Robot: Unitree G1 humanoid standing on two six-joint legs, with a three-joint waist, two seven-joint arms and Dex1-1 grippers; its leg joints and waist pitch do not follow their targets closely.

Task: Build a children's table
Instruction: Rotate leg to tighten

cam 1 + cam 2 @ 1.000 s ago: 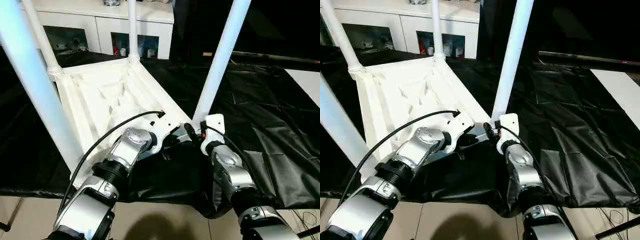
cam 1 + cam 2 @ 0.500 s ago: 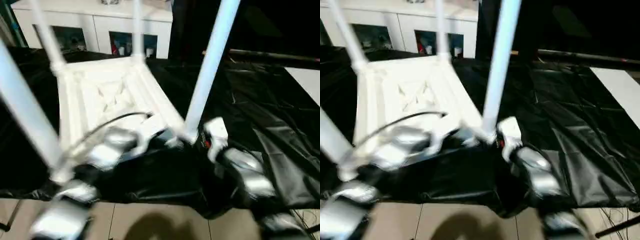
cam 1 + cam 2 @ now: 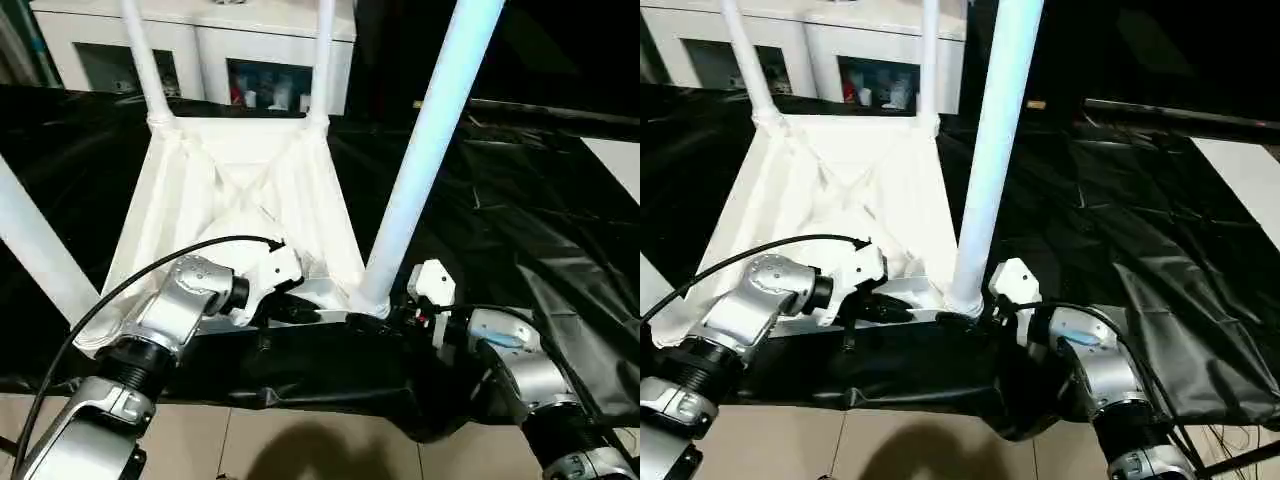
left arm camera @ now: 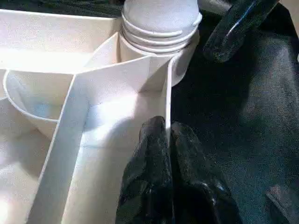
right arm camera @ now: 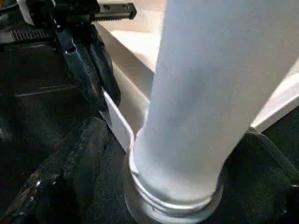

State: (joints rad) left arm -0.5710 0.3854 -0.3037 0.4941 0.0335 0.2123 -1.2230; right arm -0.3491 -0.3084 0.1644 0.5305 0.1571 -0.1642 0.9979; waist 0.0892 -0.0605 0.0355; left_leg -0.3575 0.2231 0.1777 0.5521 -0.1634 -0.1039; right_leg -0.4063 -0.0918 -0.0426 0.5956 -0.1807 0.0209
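Legs rise from the upturned table (image 3: 240, 190), which lies underside up on the black cloth (image 3: 540, 200), its near edge at the cloth's front edge. On the left, one leg (image 3: 35, 250) slants up from the near left corner. The left gripper (image 4: 167, 140) pinches the thin near rim of the table (image 4: 117, 107), its two fingers (image 4: 149, 154) clenched on the wall just beside the near right corner socket. To the right, the near right leg (image 3: 425, 150) stands in that socket, and the right gripper (image 5: 173, 154) straddles its base, fingers (image 5: 70, 158) spread on either side, not clamped. Behind stands a white cabinet (image 3: 250, 50).
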